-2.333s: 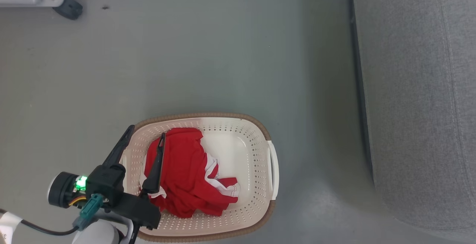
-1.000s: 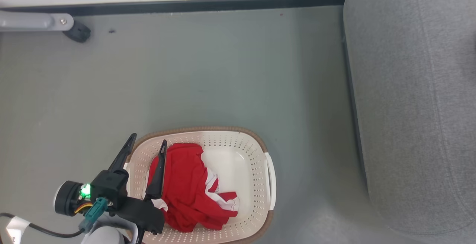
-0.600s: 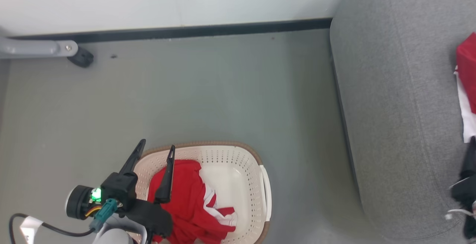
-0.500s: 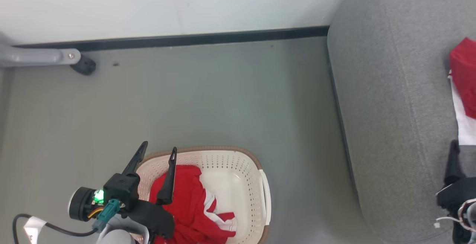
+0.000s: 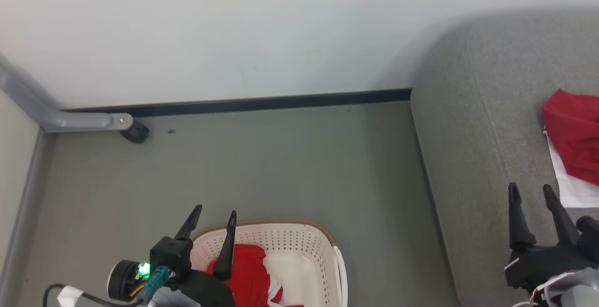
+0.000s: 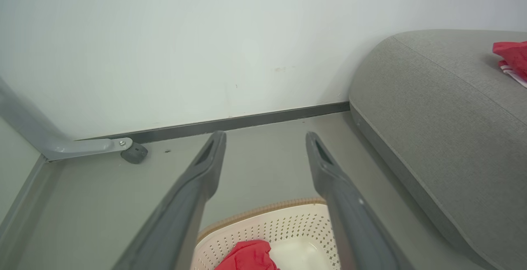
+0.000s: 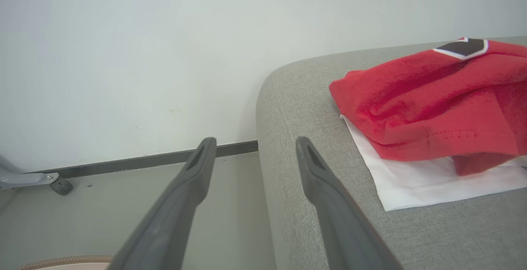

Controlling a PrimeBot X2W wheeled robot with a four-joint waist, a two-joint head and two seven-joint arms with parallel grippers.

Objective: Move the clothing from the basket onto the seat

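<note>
The head camera is tilting upward compared with the earlier pictures, so the whole scene is sliding down the head view; the pale wall (image 5: 234, 31) is now filling the top third, the dark skirting strip (image 5: 262, 103) is sitting much lower, and the basket (image 5: 281, 239) is being cut off by the bottom edge. That shift is the camera's own; the basket is resting on the grey floor (image 5: 281, 166) beside the seat (image 5: 468, 157), apart from it, as before.

The left gripper (image 5: 215, 210) is still hanging over the basket's left end; its two fingers are standing spread apart with nothing between them, as in every earlier picture. The red clothing (image 5: 248, 269) is lying bunched in the basket's left half, with white trim showing along its right side.

The right gripper (image 5: 530, 186) was out of sight 2.3 s ago and only peeking in at the edge half a second ago; now it is showing both fingers at the lower right, against the seat; they are parted and holding nothing. A red garment (image 7: 432, 97) is lying on the seat, well apart from the basket, with a white part spreading out beneath it and a dark, white-edged patch at its far end; it is sitting ahead and to the right of the right gripper, not touching it.

A grey bar (image 5: 84, 120) with a black wheel (image 5: 135, 133) is standing at the foot of the wall on the left.
</note>
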